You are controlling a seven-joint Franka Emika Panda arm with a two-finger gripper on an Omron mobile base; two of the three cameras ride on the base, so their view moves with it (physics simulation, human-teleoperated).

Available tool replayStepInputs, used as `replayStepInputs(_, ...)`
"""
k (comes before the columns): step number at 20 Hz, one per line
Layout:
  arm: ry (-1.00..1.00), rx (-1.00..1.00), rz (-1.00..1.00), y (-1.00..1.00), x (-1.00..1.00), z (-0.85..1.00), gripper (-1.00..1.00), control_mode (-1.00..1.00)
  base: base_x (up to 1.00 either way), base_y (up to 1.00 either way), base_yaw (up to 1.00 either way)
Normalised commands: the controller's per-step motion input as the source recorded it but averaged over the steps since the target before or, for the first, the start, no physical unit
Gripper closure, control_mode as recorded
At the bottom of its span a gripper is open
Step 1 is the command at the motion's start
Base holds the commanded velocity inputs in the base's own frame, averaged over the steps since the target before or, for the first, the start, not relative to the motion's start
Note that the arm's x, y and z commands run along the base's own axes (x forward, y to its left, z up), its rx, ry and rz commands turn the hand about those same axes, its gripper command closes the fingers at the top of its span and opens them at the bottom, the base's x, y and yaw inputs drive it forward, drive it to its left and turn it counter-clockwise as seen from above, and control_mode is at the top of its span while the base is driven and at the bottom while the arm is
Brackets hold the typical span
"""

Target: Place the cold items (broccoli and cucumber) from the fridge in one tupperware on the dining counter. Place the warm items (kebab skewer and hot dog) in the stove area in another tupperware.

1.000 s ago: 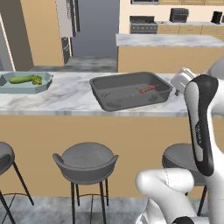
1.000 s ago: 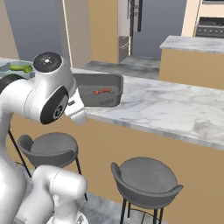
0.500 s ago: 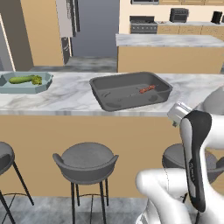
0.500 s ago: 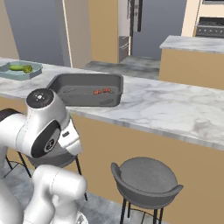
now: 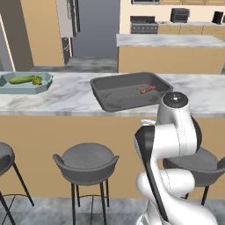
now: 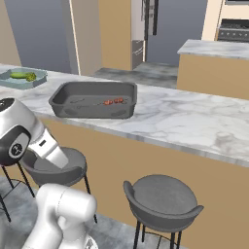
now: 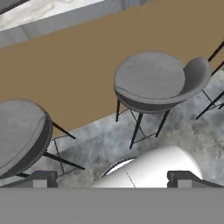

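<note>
A light teal tupperware (image 5: 26, 83) sits at the left end of the dining counter (image 5: 70, 99) with the cucumber (image 5: 19, 80) and broccoli (image 5: 37, 80) in it. The same tupperware (image 6: 22, 80) appears far left in the right base view. A dark grey tupperware (image 5: 129, 90) in the counter's middle holds the kebab skewer (image 5: 148, 89), and from the right the skewer (image 6: 113, 101) lies in that tub (image 6: 95, 99). The hot dog is out of view. My gripper (image 7: 113, 179) is open and empty, held low in front of the counter and facing the floor and stools.
Bar stools (image 5: 85, 160) (image 6: 163, 197) stand along the counter's front, and two stools (image 7: 157, 81) lie under the hand. My folded arm (image 5: 171, 132) is below the counter edge. Behind are the fridge (image 5: 94, 26), a second counter (image 5: 171, 41) and the stove (image 5: 143, 24).
The arm has dropped from beside the dark tupperware to below the counter's edge and folded in. The gripper stayed open. Nothing on the counter moved.
</note>
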Motion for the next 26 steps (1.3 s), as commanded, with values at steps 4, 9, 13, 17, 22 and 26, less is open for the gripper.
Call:
replayStepInputs(4,0.00,0.00,0.12,0.00,0.00,-0.31,-1.00,-1.00,0.00,0.00,0.00)
replayStepInputs(9,0.00,0.00,0.00,0.00,0.00,0.00,-1.00,1.00,-0.49,-0.07,0.02)
replayStepInputs(13,0.00,0.00,0.00,0.00,0.00,0.00,-1.00,1.00,-0.84,-0.39,-0.06)
replayStepInputs(17,0.00,0.00,0.00,0.00,0.00,0.00,-1.00,1.00,-0.49,-0.77,-0.06)
replayStepInputs(22,0.00,0.00,0.00,0.00,0.00,0.00,-1.00,1.00,-0.22,-1.00,-0.04)
replayStepInputs(26,0.00,0.00,0.00,0.00,0.00,0.00,-1.00,1.00,-0.16,-1.00,-0.07)
